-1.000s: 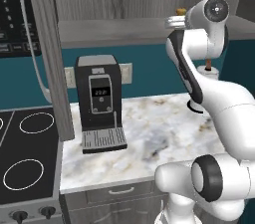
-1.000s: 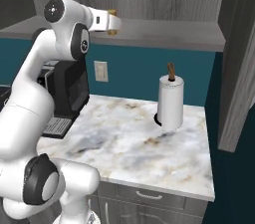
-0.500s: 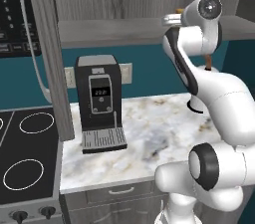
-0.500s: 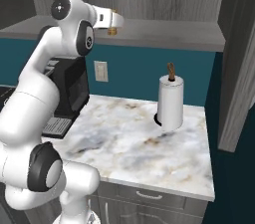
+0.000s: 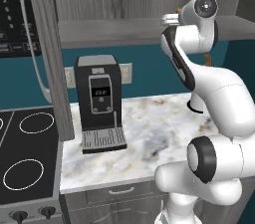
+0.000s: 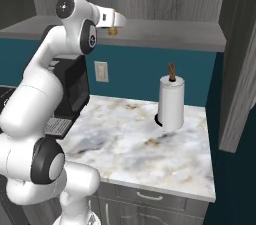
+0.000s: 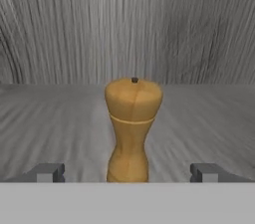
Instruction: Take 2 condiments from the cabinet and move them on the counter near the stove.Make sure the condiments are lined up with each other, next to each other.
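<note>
Wall: a deep teal backsplash (image 6: 135,76) is seen behind the counter, under the grey shelf board.
Outlet: a white wall plate (image 6: 102,71) is set into the teal wall, just beside the coffee machine.
Coffee machine: a black-and-silver unit (image 5: 100,102) is stood at the back of the marble top, close to the wall.
Paper towels: a white roll (image 6: 171,102) with a brown tip is placed upright near the far end of the marble top.
Drawers: grey fronts with metal handles (image 6: 150,197) are fitted below the top.
Side panel: a tall grey wood-grain panel (image 6: 241,64) is seen at the right edge.
Light: even, soft, with faint shadows.
</note>
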